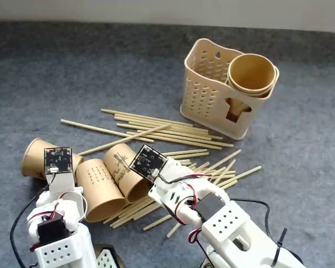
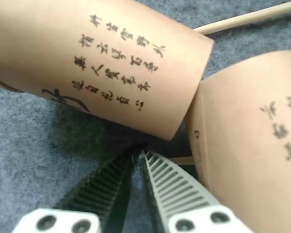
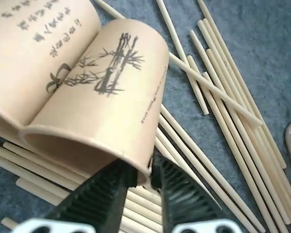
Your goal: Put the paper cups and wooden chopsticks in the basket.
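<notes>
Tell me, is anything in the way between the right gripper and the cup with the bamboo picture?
Nothing visible does. The right gripper sits right at the rim of the bamboo cup. Toward the basket, loose chopsticks lie flat on the table.

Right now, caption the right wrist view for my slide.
Right gripper at the rim of a tipped tan bamboo-printed paper cup lying across pale wooden chopsticks on grey carpet.
</notes>
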`<action>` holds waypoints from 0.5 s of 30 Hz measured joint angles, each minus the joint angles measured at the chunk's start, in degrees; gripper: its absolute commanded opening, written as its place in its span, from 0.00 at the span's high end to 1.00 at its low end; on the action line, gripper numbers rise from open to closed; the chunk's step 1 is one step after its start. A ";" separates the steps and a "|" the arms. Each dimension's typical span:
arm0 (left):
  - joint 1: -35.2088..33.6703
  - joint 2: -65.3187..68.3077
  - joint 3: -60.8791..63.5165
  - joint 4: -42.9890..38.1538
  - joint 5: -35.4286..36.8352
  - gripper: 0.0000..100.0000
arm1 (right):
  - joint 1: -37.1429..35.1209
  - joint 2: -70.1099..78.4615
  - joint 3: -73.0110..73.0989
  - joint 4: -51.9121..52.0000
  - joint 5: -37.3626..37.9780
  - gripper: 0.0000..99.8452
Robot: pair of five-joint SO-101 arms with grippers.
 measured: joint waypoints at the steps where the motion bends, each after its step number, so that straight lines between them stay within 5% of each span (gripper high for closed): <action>1: 0.00 0.00 0.00 0.00 0.00 0.99 | 0.00 -0.18 0.00 -0.09 0.00 0.99; 15: 0.00 0.00 0.00 0.00 0.00 0.99 | 4.57 -0.35 -8.88 12.31 -5.98 0.99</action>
